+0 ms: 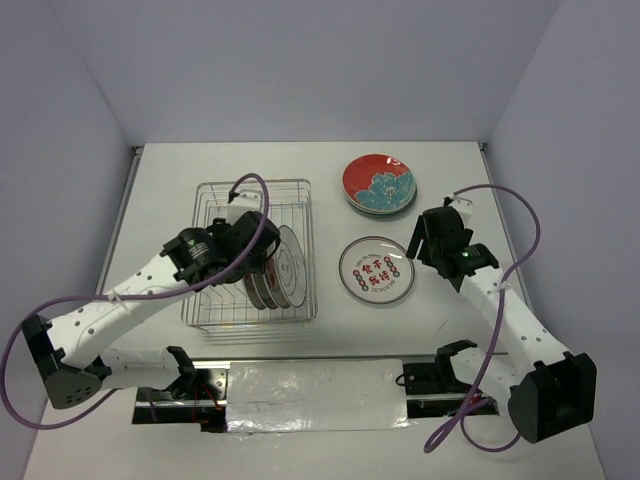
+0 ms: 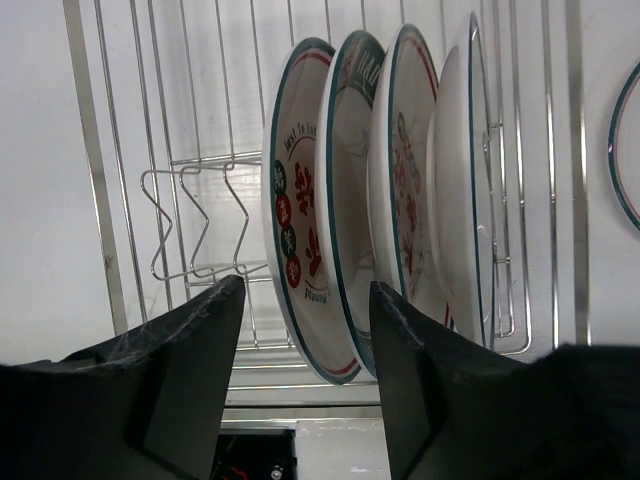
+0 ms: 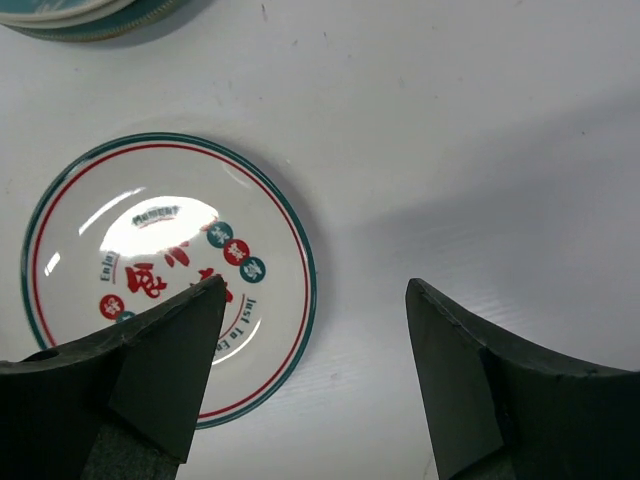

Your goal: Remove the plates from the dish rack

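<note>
The silver wire dish rack stands left of centre with several plates upright on edge at its right side. My left gripper hovers over the rack, open and empty. In the left wrist view the gripper is open, with its jaws either side of the nearest white plate and not touching it. The rack's zigzag dividers stand bare to the left. A white plate with red characters lies flat on the table. My right gripper is open and empty just right of it, above that plate's right edge.
A stack with a red patterned plate on top lies on the table behind the white plate, its edge showing in the right wrist view. Purple cables loop off both arms. A silver strip runs between the arm bases. Walls close in on three sides.
</note>
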Available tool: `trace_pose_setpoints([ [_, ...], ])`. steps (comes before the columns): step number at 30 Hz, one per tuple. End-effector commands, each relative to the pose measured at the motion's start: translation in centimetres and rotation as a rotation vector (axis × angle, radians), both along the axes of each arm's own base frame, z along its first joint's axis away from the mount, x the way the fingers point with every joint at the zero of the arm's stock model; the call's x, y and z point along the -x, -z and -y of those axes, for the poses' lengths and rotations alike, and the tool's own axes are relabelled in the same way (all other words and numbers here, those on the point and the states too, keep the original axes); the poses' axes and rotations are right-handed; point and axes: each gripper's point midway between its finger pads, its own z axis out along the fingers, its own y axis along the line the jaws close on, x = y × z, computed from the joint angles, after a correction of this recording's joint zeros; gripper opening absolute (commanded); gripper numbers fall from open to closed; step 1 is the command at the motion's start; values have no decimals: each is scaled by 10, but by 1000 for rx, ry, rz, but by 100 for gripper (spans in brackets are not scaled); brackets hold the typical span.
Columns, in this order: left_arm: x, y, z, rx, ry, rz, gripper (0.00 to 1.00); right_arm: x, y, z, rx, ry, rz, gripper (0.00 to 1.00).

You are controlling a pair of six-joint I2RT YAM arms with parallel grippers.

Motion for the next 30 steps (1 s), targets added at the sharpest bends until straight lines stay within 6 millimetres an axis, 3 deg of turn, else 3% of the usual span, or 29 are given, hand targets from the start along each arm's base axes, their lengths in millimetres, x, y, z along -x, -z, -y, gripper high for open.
trace_pose_setpoints([
  [1,-3,-39,0,121,-21,118,67,4,2,6,49,6,-42,80],
  [6,-5,-51,-14,79,-71,153,67,3,7,0,46,-11,-64,80],
  [10,-8,-41,-24,3,-123,143,64,3,6,-3,47,-25,-63,80],
  [27,-20,11,-24,-81,-167,77,50,10,-33,-7,32,-67,18,80],
  [30,-19,15,-21,-69,-159,68,37,10,-35,-8,29,-70,20,80],
])
